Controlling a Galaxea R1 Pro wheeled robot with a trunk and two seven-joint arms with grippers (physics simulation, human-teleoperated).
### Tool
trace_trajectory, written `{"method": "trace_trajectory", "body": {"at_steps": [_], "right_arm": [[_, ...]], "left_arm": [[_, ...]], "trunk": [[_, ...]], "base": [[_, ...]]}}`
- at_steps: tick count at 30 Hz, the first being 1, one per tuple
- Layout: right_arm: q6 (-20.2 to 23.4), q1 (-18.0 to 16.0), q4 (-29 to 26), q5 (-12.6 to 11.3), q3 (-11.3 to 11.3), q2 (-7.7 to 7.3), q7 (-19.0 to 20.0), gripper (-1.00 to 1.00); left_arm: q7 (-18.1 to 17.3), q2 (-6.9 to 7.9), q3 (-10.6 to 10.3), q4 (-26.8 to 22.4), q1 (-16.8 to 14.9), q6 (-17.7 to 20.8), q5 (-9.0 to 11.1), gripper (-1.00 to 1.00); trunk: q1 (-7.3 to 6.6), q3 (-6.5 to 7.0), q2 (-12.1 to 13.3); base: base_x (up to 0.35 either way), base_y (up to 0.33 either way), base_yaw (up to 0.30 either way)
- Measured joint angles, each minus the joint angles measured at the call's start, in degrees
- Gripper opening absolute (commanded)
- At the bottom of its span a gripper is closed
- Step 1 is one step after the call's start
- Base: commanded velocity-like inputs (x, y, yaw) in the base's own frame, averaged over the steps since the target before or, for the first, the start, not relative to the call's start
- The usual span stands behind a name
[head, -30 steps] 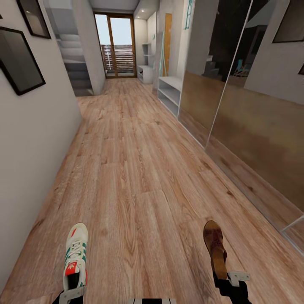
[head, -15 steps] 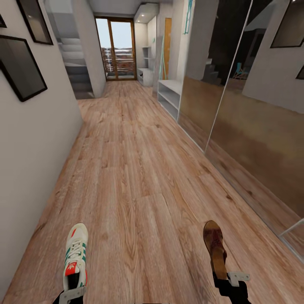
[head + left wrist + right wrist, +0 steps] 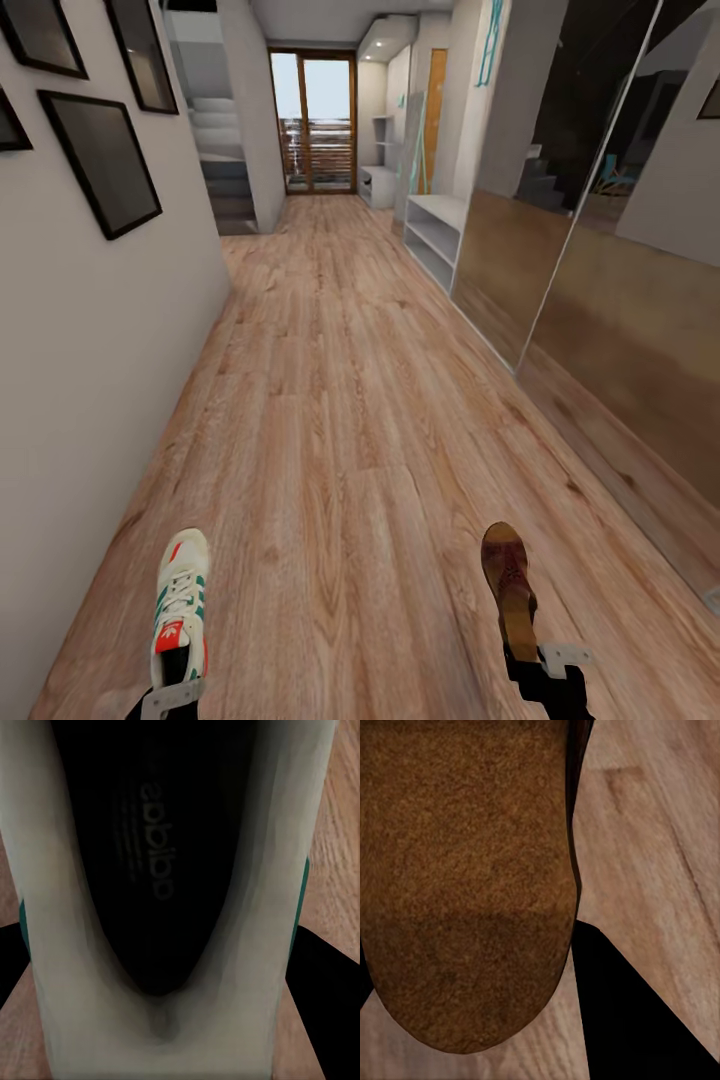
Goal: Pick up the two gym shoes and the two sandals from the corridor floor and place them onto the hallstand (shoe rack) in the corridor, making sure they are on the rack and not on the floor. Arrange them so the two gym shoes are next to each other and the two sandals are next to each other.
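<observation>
View swung; left gripper (image 3: 172, 697) clamps gym shoe (image 3: 180, 603), right gripper (image 3: 548, 668) sandal (image 3: 508, 585).

Black arms, pale grey end effector (image 3: 556, 656) brackets

We've got one white gym shoe (image 3: 179, 610) with green stripes held at lower left, toe forward, and a brown sandal (image 3: 509, 587) at lower right, both above the wood corridor floor (image 3: 340, 400).

Wood-floored corridor (image 3: 340, 400), mirrored wardrobe (image 3: 600, 260)
</observation>
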Motion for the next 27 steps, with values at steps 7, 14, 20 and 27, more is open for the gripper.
{"method": "trace_trajectory", "body": {"at_steps": [7,14,20,27], "right_arm": [[0.0,0.0,0.0,0.0,0.0,-0.01,0.0,-1.0],[0.0,0.0,0.0,0.0,0.0,-0.01,0.0,-1.0],[0.0,0.0,0.0,0.0,0.0,-0.01,0.0,-1.0],[0.0,0.0,0.0,0.1,0.0,-0.01,0.0,-1.0]], "left_arm": [[0.0,-0.11,0.0,0.0,0.0,0.0,0.2,-1.0],[0.0,-0.15,-0.1,0.0,0.1,0.0,0.1,-1.0],[0.0,-0.12,-0.1,0.1,0.0,0.0,0.0,-1.0],[-0.1,-0.12,-0.4,1.9,0.0,0.0,0.2,-1.0]], "trunk": [[-0.03,0.36,0.0],[-0.04,0.73,0.0],[-0.04,1.09,0.0],[-0.04,1.51,0.0]], "base": [[0.164,0.0,0.235],[0.322,0.0,0.231],[0.338,0.0,0.219],[0.339,0.0,0.217]]}}
